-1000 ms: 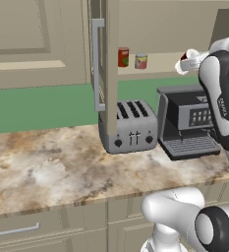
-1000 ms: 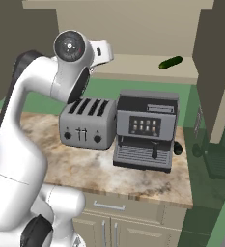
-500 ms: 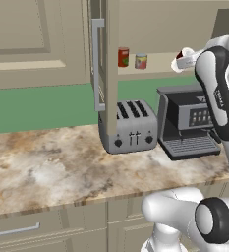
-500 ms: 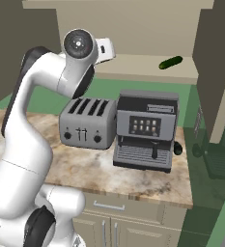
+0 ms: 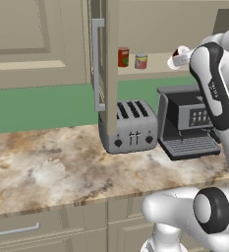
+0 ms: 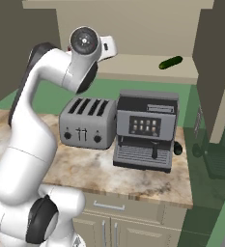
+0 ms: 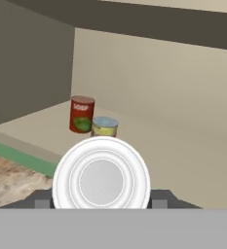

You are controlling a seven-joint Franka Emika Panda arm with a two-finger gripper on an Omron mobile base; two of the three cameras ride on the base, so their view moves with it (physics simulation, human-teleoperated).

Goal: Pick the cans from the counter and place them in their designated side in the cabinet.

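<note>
Changes for you to log, earlier pictures against now:

- Arm: upper link and elbow have swung a little further toward the cabinet (image 5: 135,29); in the left base view they sit slightly further left, in the right base view slightly further right and higher.
- Hand (image 5: 177,58): carried along with the arm, closer to the shelf (image 5: 155,69) edge; you see it clamped on the can (image 7: 101,179), red and white, unchanged in grip.
- Other shelf items and desk items: no movement to enter.
</note>
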